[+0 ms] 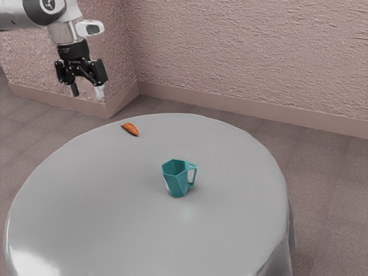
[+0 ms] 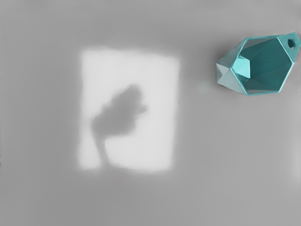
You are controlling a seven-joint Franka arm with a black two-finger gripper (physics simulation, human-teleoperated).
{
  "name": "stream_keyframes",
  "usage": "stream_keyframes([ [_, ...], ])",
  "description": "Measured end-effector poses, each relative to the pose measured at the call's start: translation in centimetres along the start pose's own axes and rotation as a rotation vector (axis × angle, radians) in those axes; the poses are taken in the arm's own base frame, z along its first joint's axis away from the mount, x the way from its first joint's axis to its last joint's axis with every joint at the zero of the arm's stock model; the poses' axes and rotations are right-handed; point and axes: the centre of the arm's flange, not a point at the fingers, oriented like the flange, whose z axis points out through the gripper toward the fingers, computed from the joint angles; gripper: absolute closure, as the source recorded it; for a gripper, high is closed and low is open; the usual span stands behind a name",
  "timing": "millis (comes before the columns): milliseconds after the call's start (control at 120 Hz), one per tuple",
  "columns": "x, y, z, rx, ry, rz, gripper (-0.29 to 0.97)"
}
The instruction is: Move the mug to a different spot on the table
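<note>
Exterior view: black gripper, upper left of frame, fingers spread and empty, high above the round grey table. Teal mug upright at frame centre, with an orange item up-left of it. Wrist view: mug seen from above, open mouth showing, lying apart from a bright patch bearing a dark shadow.

Teal faceted mug sits upright near the table's middle, handle pointing to the exterior view's right, looks empty.
</note>
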Motion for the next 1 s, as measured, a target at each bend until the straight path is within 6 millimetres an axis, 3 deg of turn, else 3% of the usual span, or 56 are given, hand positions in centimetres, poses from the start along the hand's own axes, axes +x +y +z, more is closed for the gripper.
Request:
stream_keyframes([
  [67, -0.1, -0.2, -0.4, 0.005, 0.031, 0.012, 0.02],
  [133, -1.4, 0.2, -0.4, 0.017, 0.056, 0.028, 0.02],
  [250, -2.9, 2.2, 3.5, 0.028, 0.052, 0.081, 0.02],
  [300, -2.8, 5.6, 5.5, 0.034, 0.047, 0.151, 0.02],
  [458, -3.8, 20.0, 11.3, 0.047, 0.045, 0.445, 0.02],
  [558, -4.1, 27.2, 14.6, 0.033, 0.047, 0.597, 0.02],
  [600, -3.8, 29.1, 15.6, 0.031, 0.051, 0.641, 0.02],
  [633, -2.5, 29.0, 16.2, 0.028, 0.056, 0.643, 0.03],
  [700, 1.2, 25.1, 17.2, 0.023, 0.064, 0.585, 0.03],
  [750, 3.1, 23.9, 18.1, 0.021, 0.067, 0.572, 0.02],
  [850, 5.1, 24.7, 21.1, 0.041, 0.048, 0.615, 0.02],
  [1000, 9.0, 26.4, 22.3, 0.054, 0.081, 0.666, 0.02],
])
